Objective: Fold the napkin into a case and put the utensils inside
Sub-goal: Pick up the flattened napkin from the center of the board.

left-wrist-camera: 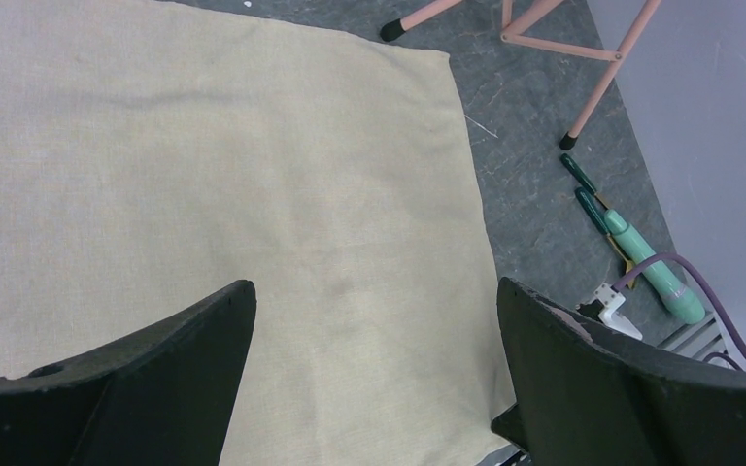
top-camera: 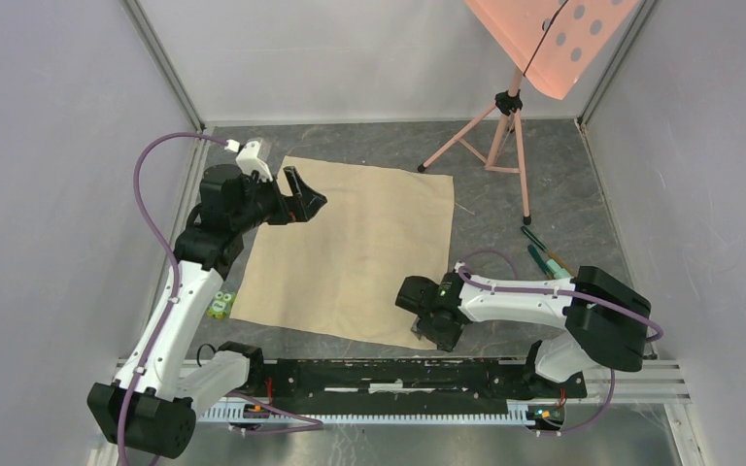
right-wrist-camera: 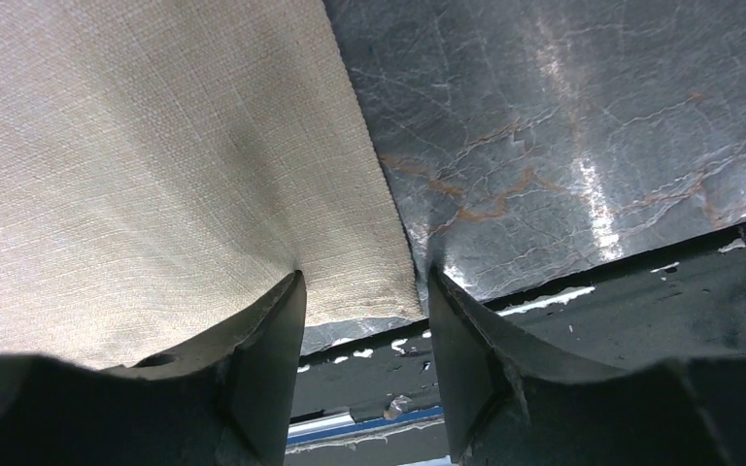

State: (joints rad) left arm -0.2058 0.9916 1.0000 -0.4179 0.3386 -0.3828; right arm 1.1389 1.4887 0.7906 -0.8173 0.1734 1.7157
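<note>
The napkin (top-camera: pixel 350 252), a plain beige cloth square, lay spread flat and unfolded on the desk (top-camera: pixel 544 165). The utensils (top-camera: pixel 534 238), slim and dark-looking, lay close together to its right, apart from it.

Quick tally, live: napkin (top-camera: pixel 350 252) x1. Arms (top-camera: pixel 170 320) x2, so claws x2: left claw (left-wrist-camera: pixel 374 286), right claw (right-wrist-camera: pixel 364 282). Frog toy (top-camera: pixel 220 306) x1. Pink tripod (top-camera: pixel 510 102) x1. Rt side of worktop: dark-green sticks (left-wrist-camera: pixel 580 177) x2, mint-green cylinder (left-wrist-camera: pixel 656 270) x1. Purple cables (top-camera: pixel 139 189) x2, one per arm.
</note>
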